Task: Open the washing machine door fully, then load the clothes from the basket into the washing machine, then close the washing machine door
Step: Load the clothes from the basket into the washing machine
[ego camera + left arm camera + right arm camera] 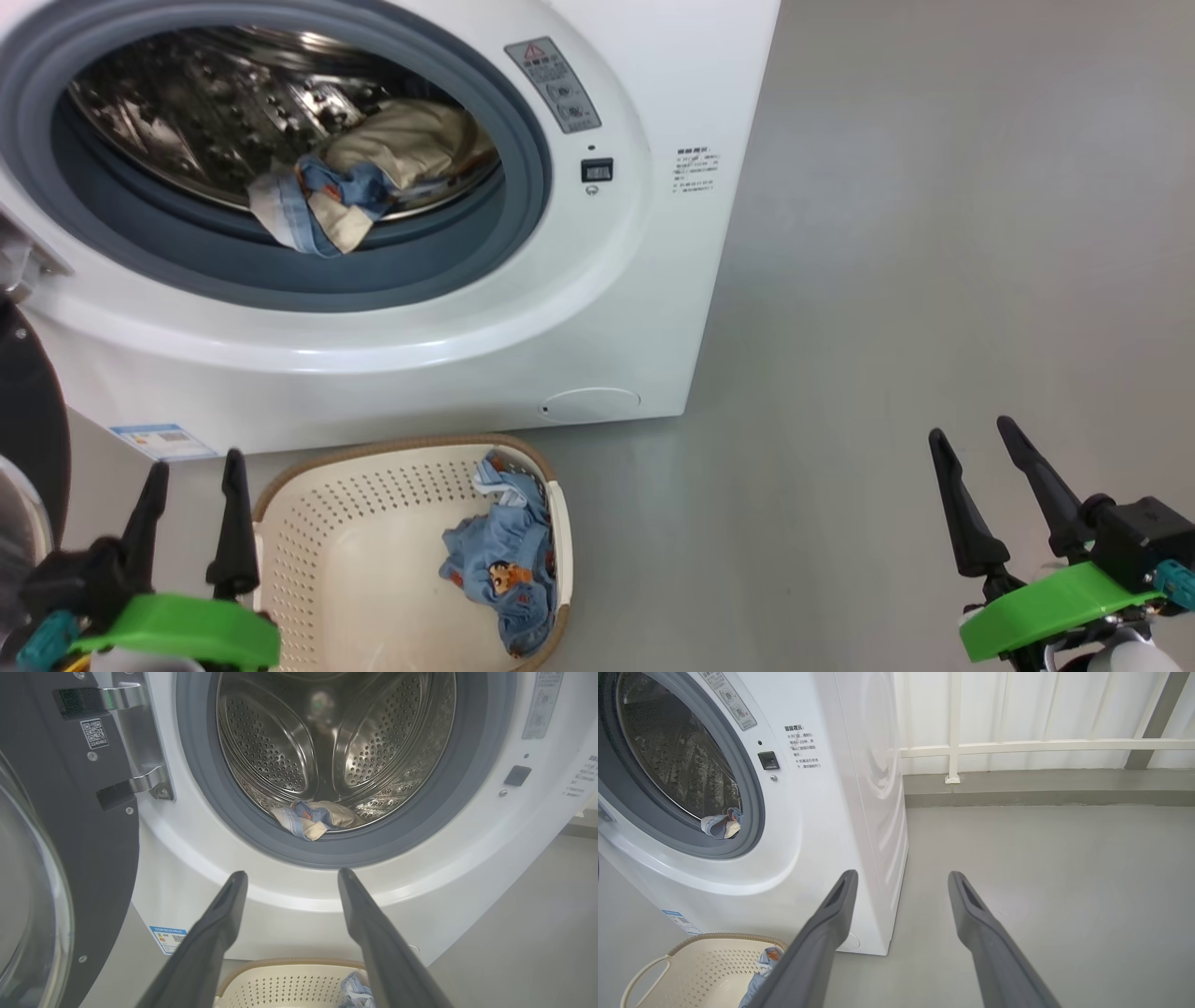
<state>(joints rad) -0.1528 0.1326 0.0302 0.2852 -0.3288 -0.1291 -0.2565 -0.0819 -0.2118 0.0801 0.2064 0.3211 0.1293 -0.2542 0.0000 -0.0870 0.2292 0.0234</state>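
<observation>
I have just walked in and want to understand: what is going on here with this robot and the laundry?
The robot is loading laundry. The washing machine door stands open, and cream and blue clothes lie at the front of the drum. One blue garment lies in the basket before the washing machine. Both the left gripper, beside the basket, and the right gripper, over the floor, are open and empty.

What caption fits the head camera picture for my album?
Washing machine open, clothes inside, one blue garment in the basket, left gripper and right gripper open.
</observation>
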